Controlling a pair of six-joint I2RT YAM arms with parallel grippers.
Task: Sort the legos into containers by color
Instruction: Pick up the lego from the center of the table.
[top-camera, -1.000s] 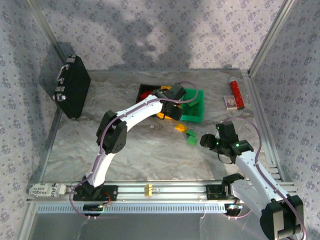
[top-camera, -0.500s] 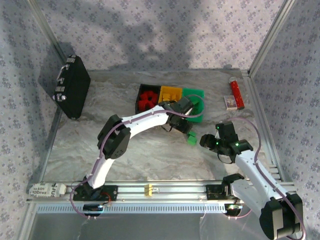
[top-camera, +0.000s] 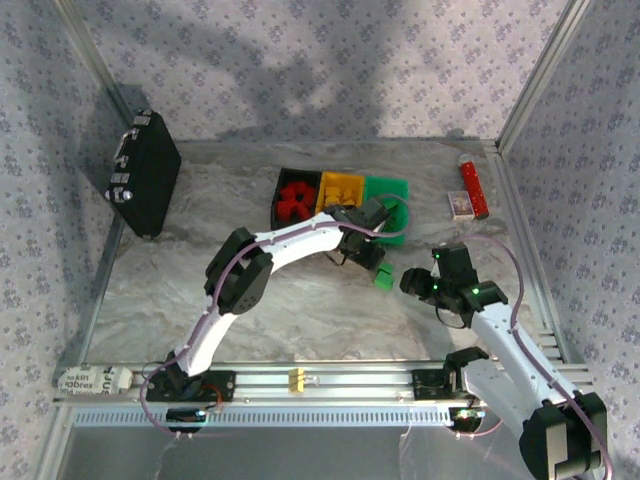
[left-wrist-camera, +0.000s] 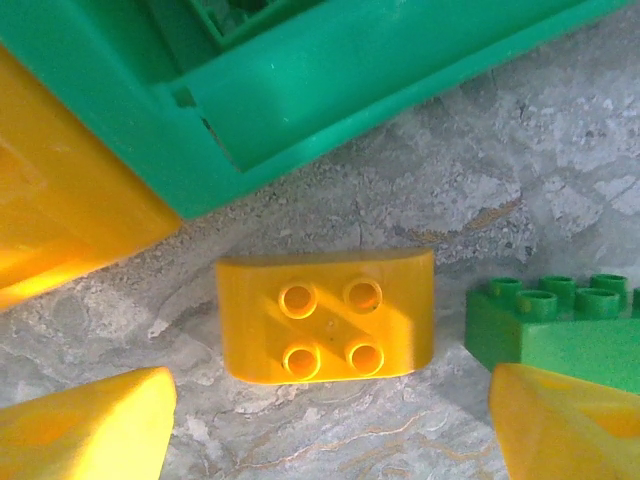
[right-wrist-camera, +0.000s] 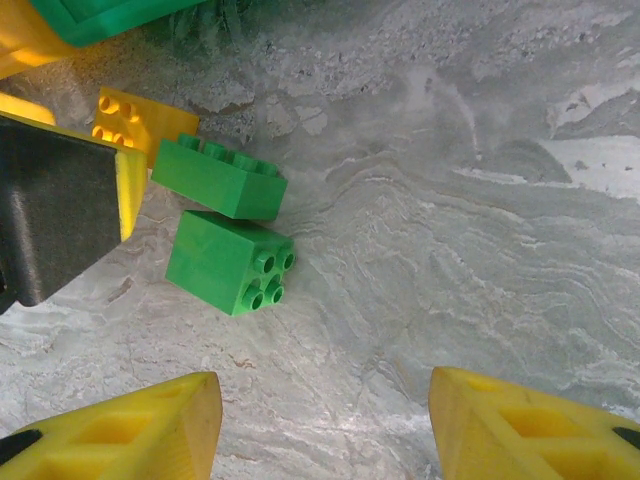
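A yellow lego (left-wrist-camera: 325, 315) lies studs-up on the marble table, just in front of the green bin (left-wrist-camera: 300, 90) and the yellow bin (left-wrist-camera: 60, 210). My left gripper (left-wrist-camera: 330, 430) hangs open just short of it, one fingertip low on each side and nothing between them. From above, the left gripper (top-camera: 362, 245) sits in front of the green bin (top-camera: 388, 205), with the yellow bin (top-camera: 342, 188) and the black bin (top-camera: 295, 198) of red legos beside it. Two green legos (right-wrist-camera: 228, 262) lie right of the yellow one. My right gripper (right-wrist-camera: 325, 425) is open over bare table near them.
A large black briefcase (top-camera: 145, 172) leans at the back left. A long red tube (top-camera: 473, 188) and a small box (top-camera: 459, 205) lie at the back right. The aluminium rail with its pale clip (top-camera: 296, 379) runs along the near edge.
The left arm has swung from over the bins down and to the right, to the yellow lego in front of them, uncovering the yellow and green bins. The right arm has barely moved.
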